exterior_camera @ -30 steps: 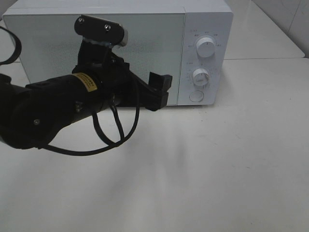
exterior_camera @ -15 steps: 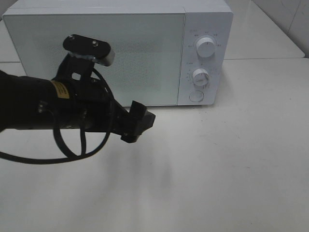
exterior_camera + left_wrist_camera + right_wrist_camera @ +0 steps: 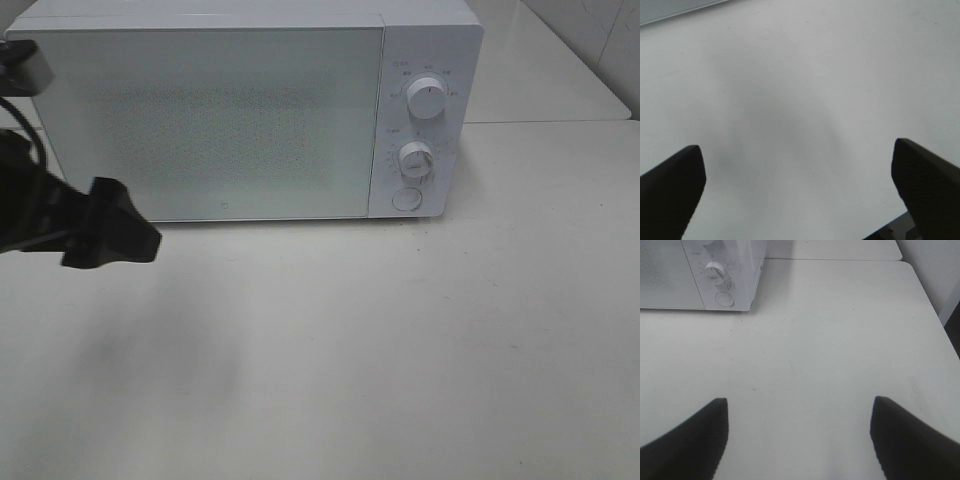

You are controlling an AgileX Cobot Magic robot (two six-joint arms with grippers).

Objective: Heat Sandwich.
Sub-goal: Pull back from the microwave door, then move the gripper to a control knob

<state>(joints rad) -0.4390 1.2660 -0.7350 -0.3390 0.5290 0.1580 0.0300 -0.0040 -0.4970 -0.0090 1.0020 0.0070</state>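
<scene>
No sandwich shows in any view. The white microwave (image 3: 210, 110) stands at the back of the table with its door shut. My left gripper (image 3: 120, 235) hovers low at the far left, in front of the microwave's left corner. In the left wrist view this gripper (image 3: 797, 190) is open, with only bare table between its dark fingers (image 3: 672, 185). My right gripper (image 3: 800, 435) is out of the exterior view; in the right wrist view it is open and empty over the table, with the microwave (image 3: 725, 270) far ahead of it.
The microwave's control panel carries two round knobs (image 3: 427, 98) (image 3: 415, 158) and a round button (image 3: 405, 199). The white table (image 3: 400, 340) spreads in front. A second white surface (image 3: 540, 70) lies behind on the right.
My left arm has swung away from the front of the microwave door, moving left and down to the edge of the exterior view. The door is now mostly uncovered.
</scene>
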